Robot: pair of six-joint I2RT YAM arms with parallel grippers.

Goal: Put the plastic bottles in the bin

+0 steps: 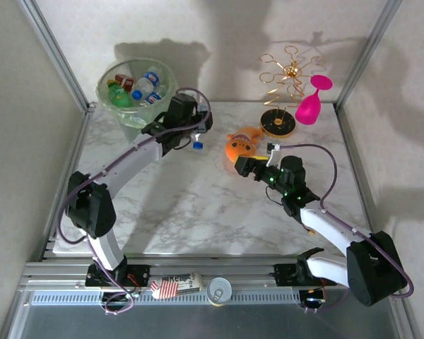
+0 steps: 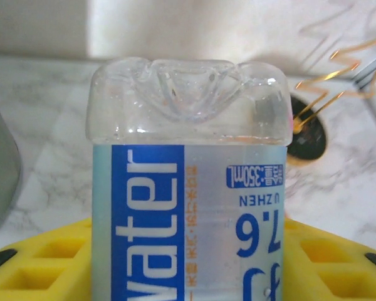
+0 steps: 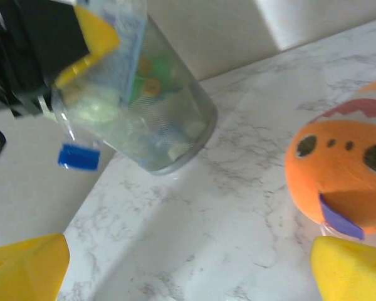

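Note:
The bin (image 1: 136, 90) stands at the table's far left corner with several plastic bottles (image 1: 138, 88) inside; it also appears in the right wrist view (image 3: 169, 113). Just right of the bin, my left gripper (image 1: 193, 127) is shut on a clear bottle (image 2: 188, 188) with a blue label, base up, between the yellow pads (image 2: 44, 257). Its blue cap (image 1: 197, 145) hangs downward, above the table (image 3: 78, 157). My right gripper (image 1: 246, 166) is open near the table's middle, with nothing between its yellow fingertips (image 3: 25, 266), beside the orange fish toy.
An orange fish-shaped toy (image 1: 242, 145) lies right of centre, close to my right gripper (image 3: 344, 169). A gold wire stand (image 1: 288, 78) on a black base and a pink goblet (image 1: 312, 101) stand at the far right. A can (image 1: 219, 289) and a striped packet (image 1: 173, 284) sit below the near edge.

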